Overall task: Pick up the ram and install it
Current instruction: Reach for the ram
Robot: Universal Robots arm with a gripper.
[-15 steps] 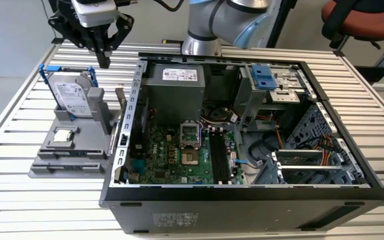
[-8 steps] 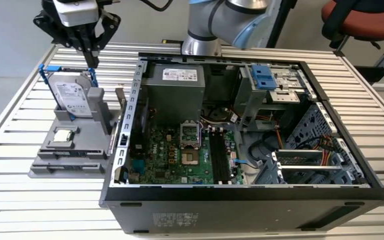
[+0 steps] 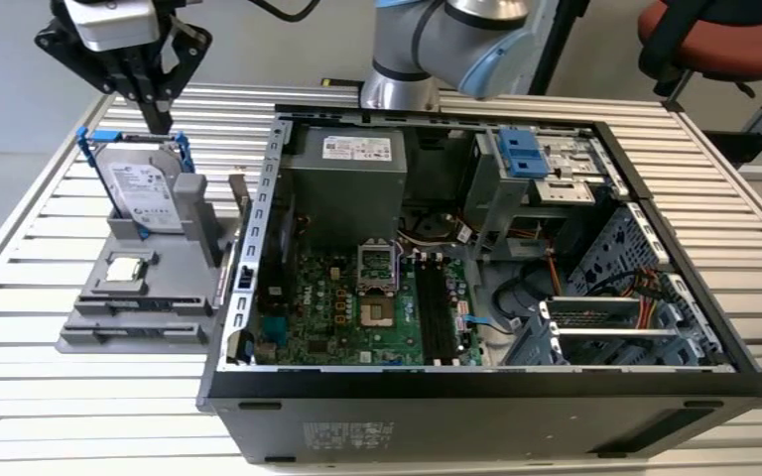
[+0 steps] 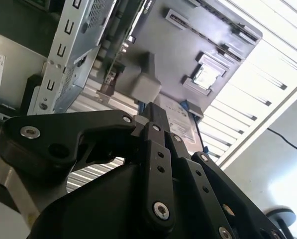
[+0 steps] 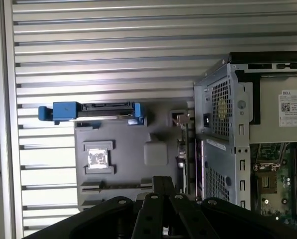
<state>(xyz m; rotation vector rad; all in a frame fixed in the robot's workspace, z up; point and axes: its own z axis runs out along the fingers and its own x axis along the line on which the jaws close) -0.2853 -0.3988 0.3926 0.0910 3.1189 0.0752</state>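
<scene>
Gripper (image 3: 159,121) over the drive (image 3: 143,193), jaws closed, empty. First wrist view shows ram (image 5: 183,149) edge-on between holder (image 5: 128,169) and case (image 5: 223,114); exterior view shows motherboard (image 3: 354,297) inside.

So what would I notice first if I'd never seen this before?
Probably the big open black computer case lying on the slatted metal table, its green circuit board showing. Then the black gripper, hanging over a silver hard drive in a blue bracket standing in a grey holder at the exterior view's left.
</scene>
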